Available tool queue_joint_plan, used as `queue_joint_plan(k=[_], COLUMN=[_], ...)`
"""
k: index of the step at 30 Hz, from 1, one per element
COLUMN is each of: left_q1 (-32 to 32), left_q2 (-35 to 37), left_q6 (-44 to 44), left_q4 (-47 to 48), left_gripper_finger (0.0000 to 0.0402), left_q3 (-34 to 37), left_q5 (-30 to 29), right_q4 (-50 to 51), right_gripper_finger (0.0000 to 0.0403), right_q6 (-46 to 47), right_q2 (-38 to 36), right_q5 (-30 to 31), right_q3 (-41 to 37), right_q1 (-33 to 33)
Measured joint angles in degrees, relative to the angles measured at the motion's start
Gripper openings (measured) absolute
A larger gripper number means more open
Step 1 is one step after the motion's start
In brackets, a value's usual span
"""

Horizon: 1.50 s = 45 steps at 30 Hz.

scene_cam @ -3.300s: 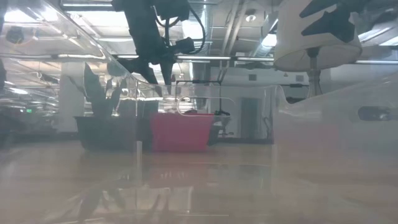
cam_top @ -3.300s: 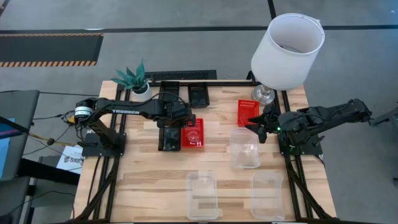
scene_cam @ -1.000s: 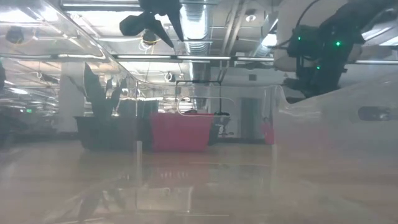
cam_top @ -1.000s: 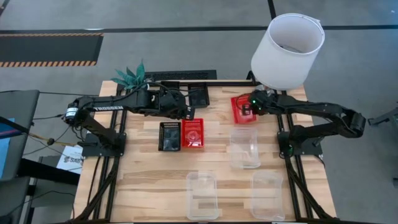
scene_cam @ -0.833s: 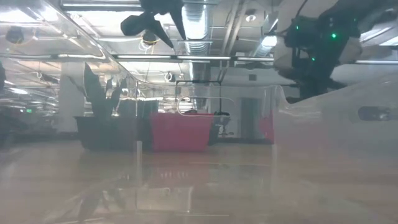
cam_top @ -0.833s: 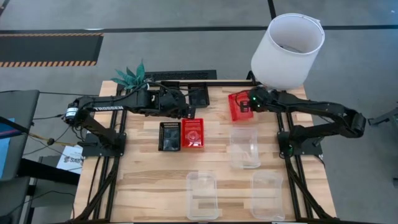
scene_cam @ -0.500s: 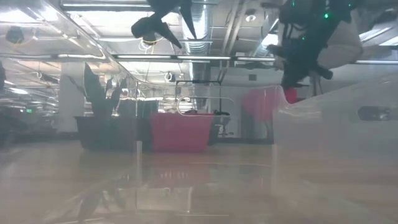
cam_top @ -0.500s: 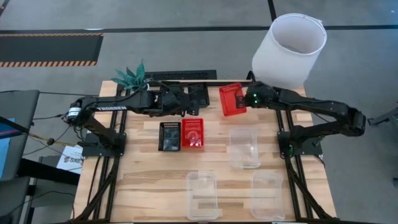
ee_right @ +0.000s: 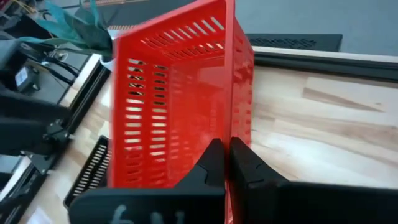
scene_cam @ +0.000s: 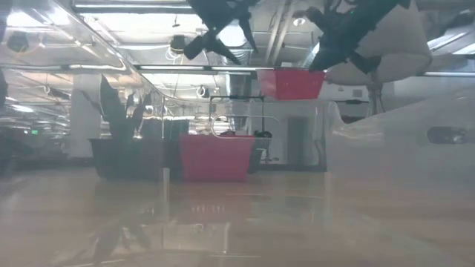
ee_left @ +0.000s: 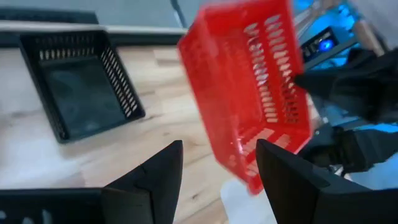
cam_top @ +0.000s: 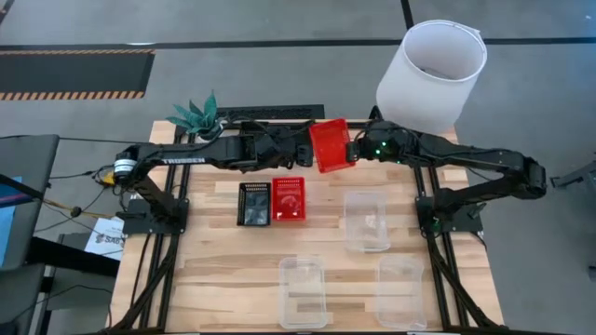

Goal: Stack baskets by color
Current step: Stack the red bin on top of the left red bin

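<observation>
Pale wooden table (cam_top: 223, 270) carries a red basket (cam_top: 290, 199) and a black basket (cam_top: 254, 202) touching side by side near its middle, another black basket (ee_left: 81, 84) at the far edge, and three clear baskets (cam_top: 365, 221) toward the near right. Above the far edge, the right gripper (cam_top: 351, 149) is clamped on a lifted red basket (cam_top: 328, 145) by its wall. Just beside that basket, the left gripper (cam_top: 300, 151) hangs with fingers (ee_left: 151, 177) parted, holding nothing.
</observation>
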<state>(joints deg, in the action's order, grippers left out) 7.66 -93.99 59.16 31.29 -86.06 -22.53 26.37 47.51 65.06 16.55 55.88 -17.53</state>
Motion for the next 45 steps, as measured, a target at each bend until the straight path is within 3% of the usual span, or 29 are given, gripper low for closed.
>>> queue_joint_plan(k=[12,24,32,38,45], left_q1=[0.5,0.6,0.9,1.0,1.0], left_q2=[0.0,0.0,-4.6,-4.2,-3.4], left_q6=[-1.5,-1.4,1.6,2.4,2.2], left_q4=[-1.3,-2.8,-3.0,-0.4,-0.1], left_gripper_finger=[0.0190,0.0186,0.0107,0.0045,0.0012], left_q3=[0.0,0.0,0.1,0.0,0.0], left_q5=[-3.0,-1.4,4.7,3.6,1.6], right_q4=[-5.7,-7.2,-7.4,-6.5,-7.3], right_gripper_finger=[0.0008,0.0008,0.0008,0.0008,0.0009], right_q6=[0.1,0.2,-0.2,-0.9,-1.1], right_q2=[0.0,0.3,2.1,2.5,2.7], right_q5=[-0.3,-1.9,-2.5,-1.9,-1.7], right_q3=[0.0,0.0,-0.1,0.1,0.1], right_q1=[2.2,2.4,2.7,2.4,2.4])
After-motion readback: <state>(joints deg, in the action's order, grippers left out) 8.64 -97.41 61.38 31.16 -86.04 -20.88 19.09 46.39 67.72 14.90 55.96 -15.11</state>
